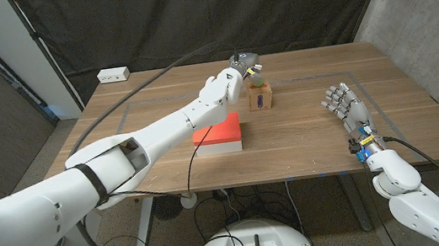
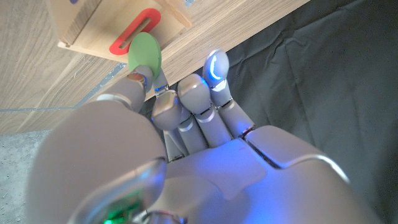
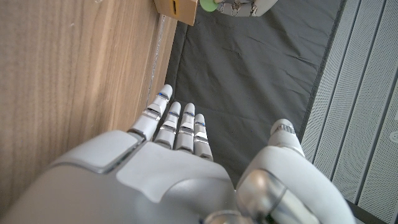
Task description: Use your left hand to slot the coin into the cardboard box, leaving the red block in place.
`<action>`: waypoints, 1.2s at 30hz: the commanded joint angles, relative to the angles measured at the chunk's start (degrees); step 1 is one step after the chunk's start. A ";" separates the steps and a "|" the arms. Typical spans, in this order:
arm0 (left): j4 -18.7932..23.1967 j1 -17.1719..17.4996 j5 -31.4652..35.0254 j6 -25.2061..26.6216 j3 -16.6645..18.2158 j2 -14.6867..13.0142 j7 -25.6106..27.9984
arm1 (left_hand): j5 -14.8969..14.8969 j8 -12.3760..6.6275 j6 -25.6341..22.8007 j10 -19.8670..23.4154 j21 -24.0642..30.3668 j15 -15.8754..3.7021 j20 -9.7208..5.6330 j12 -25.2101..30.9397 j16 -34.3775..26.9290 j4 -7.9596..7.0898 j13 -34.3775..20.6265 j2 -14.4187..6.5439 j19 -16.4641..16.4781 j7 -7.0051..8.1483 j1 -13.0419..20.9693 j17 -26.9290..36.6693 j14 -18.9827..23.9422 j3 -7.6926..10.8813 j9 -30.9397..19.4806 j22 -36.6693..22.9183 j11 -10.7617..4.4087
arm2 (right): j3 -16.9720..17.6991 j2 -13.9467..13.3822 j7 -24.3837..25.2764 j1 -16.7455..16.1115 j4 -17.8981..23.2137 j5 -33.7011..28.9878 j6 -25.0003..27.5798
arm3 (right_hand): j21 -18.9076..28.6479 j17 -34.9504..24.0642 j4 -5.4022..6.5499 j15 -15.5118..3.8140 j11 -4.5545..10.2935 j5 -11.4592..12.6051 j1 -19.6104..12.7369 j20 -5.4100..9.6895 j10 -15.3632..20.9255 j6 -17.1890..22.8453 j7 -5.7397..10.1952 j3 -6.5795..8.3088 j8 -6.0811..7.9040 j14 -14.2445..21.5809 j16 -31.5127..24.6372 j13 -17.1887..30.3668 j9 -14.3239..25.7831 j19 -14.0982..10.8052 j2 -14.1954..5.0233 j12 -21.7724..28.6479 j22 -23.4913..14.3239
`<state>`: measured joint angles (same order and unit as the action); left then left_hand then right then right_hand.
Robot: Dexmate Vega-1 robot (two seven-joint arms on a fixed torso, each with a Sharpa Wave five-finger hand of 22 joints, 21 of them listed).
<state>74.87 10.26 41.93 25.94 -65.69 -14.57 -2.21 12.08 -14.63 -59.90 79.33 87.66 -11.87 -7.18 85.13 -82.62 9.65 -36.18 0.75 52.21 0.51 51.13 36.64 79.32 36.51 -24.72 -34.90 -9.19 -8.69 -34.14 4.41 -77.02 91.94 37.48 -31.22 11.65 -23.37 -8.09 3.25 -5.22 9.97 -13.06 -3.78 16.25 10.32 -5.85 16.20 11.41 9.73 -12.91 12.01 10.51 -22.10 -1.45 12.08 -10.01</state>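
A small cardboard box [image 1: 260, 97] stands at the table's far middle, with a red-rimmed slot [image 2: 134, 31] in its top. My left hand [image 1: 234, 72] hovers just above and behind the box, pinching a green coin [image 1: 259, 71]. In the left wrist view the coin [image 2: 144, 53] stands on edge at one end of the slot, held by my left hand [image 2: 186, 124]. The red block [image 1: 217, 130] lies in front of the box, under my left forearm. My right hand [image 1: 344, 103] stands open at the table's right, holding nothing.
A white power strip [image 1: 113, 73] lies at the table's [image 1: 315, 140] far left corner. Faint tape lines mark the tabletop. A dark curtain hangs behind. In the right wrist view the box [image 3: 176, 7] and the coin [image 3: 206, 4] show beyond my right hand [image 3: 180, 155].
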 commanded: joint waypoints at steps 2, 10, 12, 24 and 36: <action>0.64 -0.06 -0.55 0.58 -0.15 -0.33 -0.31 | 0.15 -0.18 -0.09 0.19 0.28 -0.08 -4.88 -0.04 -0.03 0.17 -0.06 0.14 -0.24 0.25 0.71 0.19 0.23 -0.16 -0.17 0.07 -0.13 | 0.02 -0.19 0.02 0.03 0.25 -0.37 0.13 | -0.02 -0.18 -0.28 0.13 -0.04 0.28 -0.03 -0.10 0.52 0.39 -0.09 0.05 0.04 0.35 -0.14 -0.05 0.32 -0.51 -0.58 -0.13 -0.13; 0.66 -0.10 -0.94 0.59 -0.07 -0.42 -0.51 | 0.16 -0.17 0.03 0.15 0.27 -0.09 -4.87 -0.11 0.16 0.17 -0.08 0.09 -0.37 0.34 0.77 0.14 0.10 -0.20 -0.24 0.17 -0.12 | -0.03 -0.13 0.13 0.11 0.39 -0.28 0.35 | -0.03 -0.15 -0.28 0.06 0.01 0.29 -0.03 -0.13 0.54 0.40 -0.17 0.05 0.03 0.41 -0.16 -0.06 0.32 -0.55 -0.59 -0.13 -0.13; 0.65 -0.11 -1.00 0.53 -0.08 -0.43 -0.46 | 0.15 -0.17 -0.05 0.14 0.33 -0.09 -4.87 -0.17 0.13 0.14 -0.01 0.05 -0.27 0.24 0.77 0.19 0.16 -0.22 -0.21 0.18 -0.09 | -0.04 -0.19 0.19 0.13 0.46 -0.45 0.36 | -0.03 -0.14 -0.28 0.05 -0.02 0.29 -0.03 -0.15 0.54 0.41 -0.15 0.04 0.04 0.38 -0.14 -0.06 0.32 -0.56 -0.59 -0.14 -0.13; 0.24 -0.49 -0.98 0.32 -0.42 -0.11 -0.42 | 0.13 -0.13 -0.05 0.17 0.37 -0.10 -4.86 -0.25 0.23 0.15 0.04 0.04 -0.32 0.27 0.80 0.24 0.11 -0.31 -0.21 0.24 -0.21 | -0.22 0.03 -0.15 0.53 -0.01 -0.34 0.09 | -0.07 -0.11 -0.28 0.12 0.03 0.29 -0.03 -0.19 0.47 0.32 -0.11 0.04 -0.01 0.46 -0.17 -0.06 0.32 -0.53 -0.59 -0.17 -0.13; 0.68 -0.18 -0.80 0.56 -0.35 -0.28 0.38 | 0.17 -0.14 -0.11 0.18 0.65 -0.09 -4.87 -0.45 0.23 0.13 0.20 0.01 -0.18 0.31 0.92 0.39 0.23 -0.33 -0.26 -0.09 -0.12 | -0.37 0.14 -0.29 0.75 -0.40 -0.16 0.09 | -0.08 -0.07 -0.28 0.12 0.05 0.29 -0.03 -0.15 0.49 0.38 -0.09 0.04 0.01 0.45 -0.16 -0.06 0.32 -0.57 -0.60 -0.17 -0.13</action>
<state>75.22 9.92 40.98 26.43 -66.08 -14.74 -2.55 12.08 -14.60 -59.81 79.33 87.87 -11.87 -7.07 84.74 -82.42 9.81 -35.88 0.83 51.88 0.42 51.51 36.79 79.32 36.35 -24.85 -34.77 -9.19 -8.88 -34.14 4.37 -76.53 91.90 37.08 -31.06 11.65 -23.38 -8.09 3.25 -5.22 9.97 -13.06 -3.78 16.26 10.32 -5.85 16.20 11.43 9.73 -12.91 12.01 10.52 -22.10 -1.45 12.08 -10.01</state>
